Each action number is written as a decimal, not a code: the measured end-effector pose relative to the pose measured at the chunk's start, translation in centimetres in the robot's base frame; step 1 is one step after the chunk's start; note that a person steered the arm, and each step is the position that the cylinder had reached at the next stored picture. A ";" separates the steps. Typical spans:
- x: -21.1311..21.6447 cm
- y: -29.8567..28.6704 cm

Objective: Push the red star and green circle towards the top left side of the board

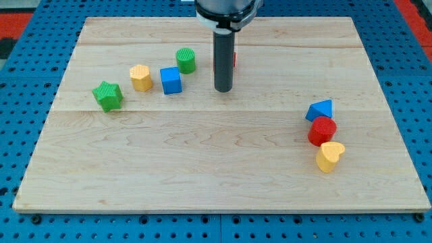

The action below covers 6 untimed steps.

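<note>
My tip (pixel 223 88) stands on the wooden board (pixel 202 162) at the upper middle. A red block (pixel 233 58), the shape hidden, peeks out just behind the rod on its right side. The green circle (pixel 186 60) lies to the tip's left, a little higher up the view, apart from the rod. The tip touches neither block that I can see.
A blue cube (pixel 171 80), a yellow block (pixel 140 77) and a green star (pixel 108 95) lie in a row left of the tip. At the view's right sit a blue triangle (pixel 320 109), a red circle (pixel 322 130) and a yellow heart (pixel 329 156), close together.
</note>
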<state>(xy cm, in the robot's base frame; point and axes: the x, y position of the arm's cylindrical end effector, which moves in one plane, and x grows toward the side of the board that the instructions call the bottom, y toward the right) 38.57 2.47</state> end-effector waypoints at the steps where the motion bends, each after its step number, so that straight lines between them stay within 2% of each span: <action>1: -1.3 3.2; 2: -5.0 2.5; 3: -7.4 -1.4; 5: -15.9 -15.8; 6: -13.7 -13.0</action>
<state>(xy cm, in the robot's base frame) 24.84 -10.48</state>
